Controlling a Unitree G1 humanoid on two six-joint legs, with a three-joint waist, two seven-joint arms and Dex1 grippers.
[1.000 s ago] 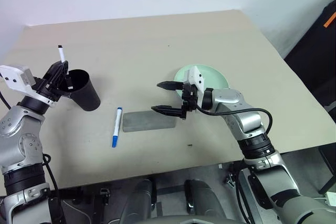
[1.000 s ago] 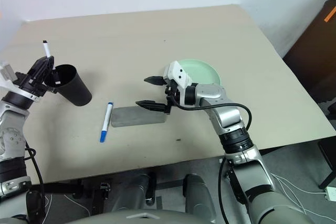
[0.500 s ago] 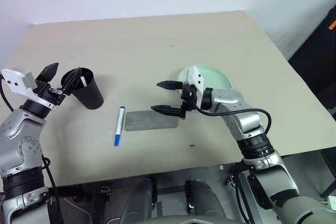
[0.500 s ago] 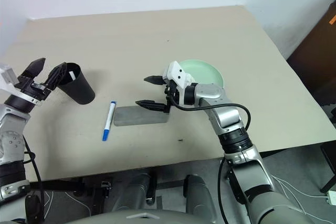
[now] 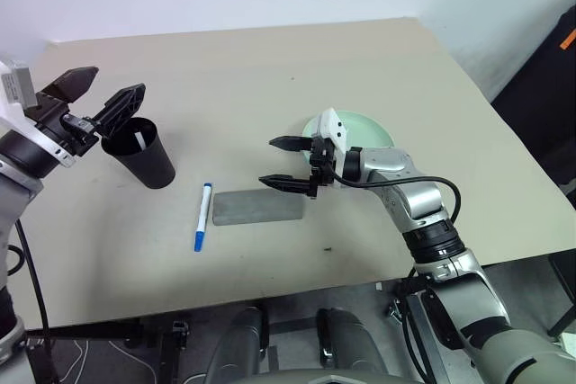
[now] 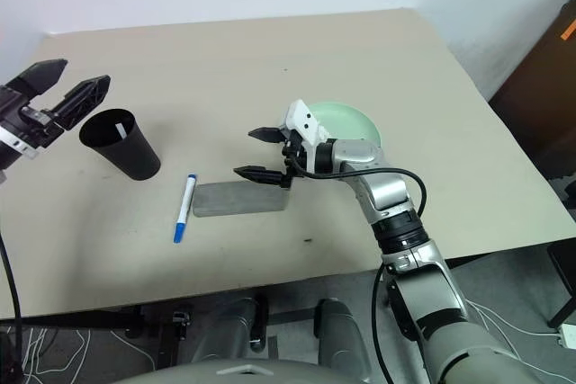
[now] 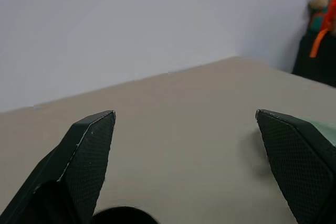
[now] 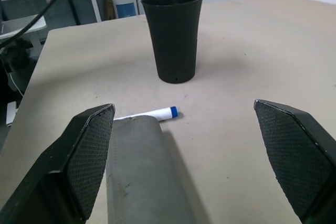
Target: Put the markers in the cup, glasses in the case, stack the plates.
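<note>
- Marker 1 done, judging by the scene: small white marker standing inside tall black tapered plastic cup, white tip leaning on the inner wall near the rim.
- Marker 2 left: white-barrelled marker w/ blue cap lying flat on the counter, between the cup and the case, just beside the case's left end.
- Flat grey rectangular glasses case lying shut near the counter's middle; no sunglasses to be seen, so prob. inside already, but can't confirm w/ lid down.
- Plates: pale mint green round plate partly behind the right arm; light blue one not made out, so stacked or not: can't tell.
- Left gripper above and just left of the cup, fingers spread wide, released, holding nothing.
- Right gripper pointing left over the case's right end, fingers wide apart, empty; blue-capped marker and cup straight ahead in right wrist view.
- Next, prob.: pick up the blue-capped marker, drop in the cup.
- Surface: plain beige counter, matte, a few small dark specks.
- Room: pale wall behind; dark furniture w/ an orange bit at far right; in right wrist view, another table w/ clutter and cables in the background.
</note>
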